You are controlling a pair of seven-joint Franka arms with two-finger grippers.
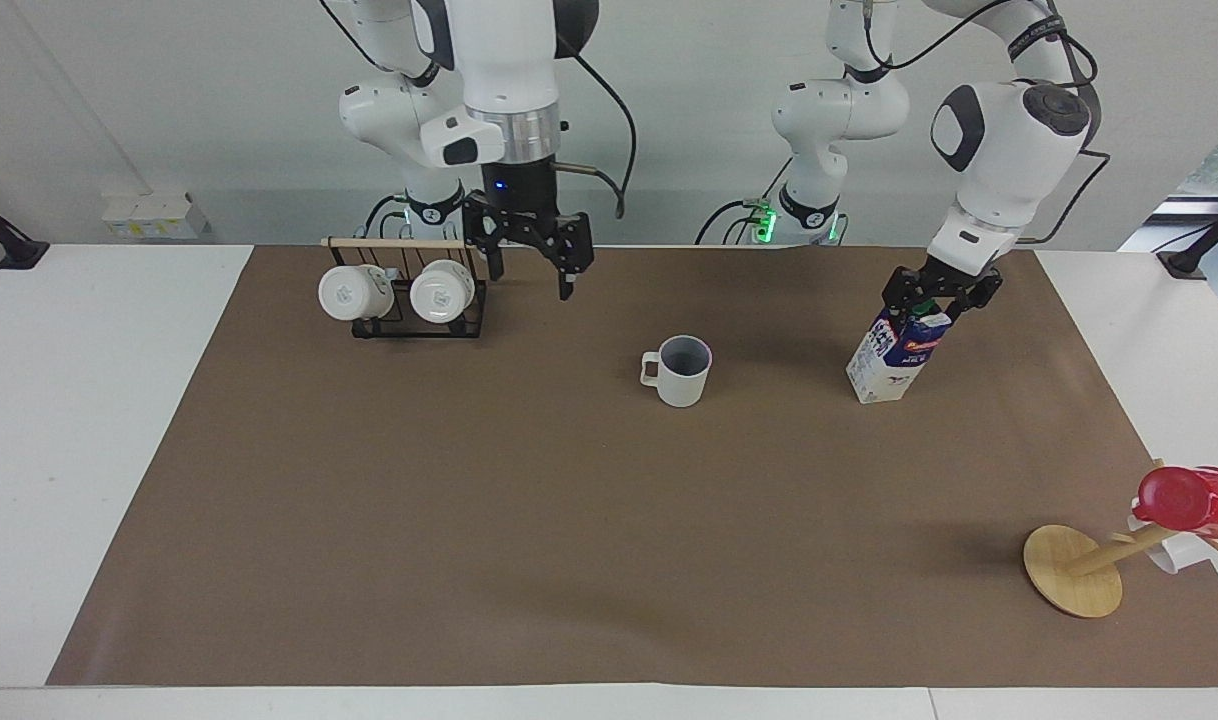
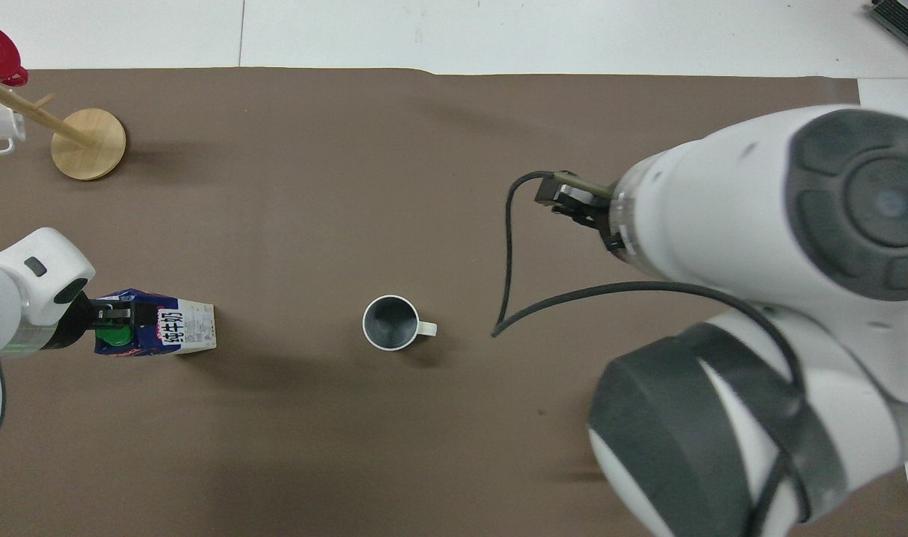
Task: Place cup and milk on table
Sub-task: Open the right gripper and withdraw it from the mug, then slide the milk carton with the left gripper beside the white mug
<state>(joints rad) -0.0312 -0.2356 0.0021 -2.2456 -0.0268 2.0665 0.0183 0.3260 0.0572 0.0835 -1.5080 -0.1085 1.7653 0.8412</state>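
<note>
One camera sits high across the table (image 1: 29, 450), facing the robots at its back edge. The other hangs above the robots, looking steeply down. Both share the brown mat (image 2: 454, 186) (image 1: 529, 500), turned half around.
</note>
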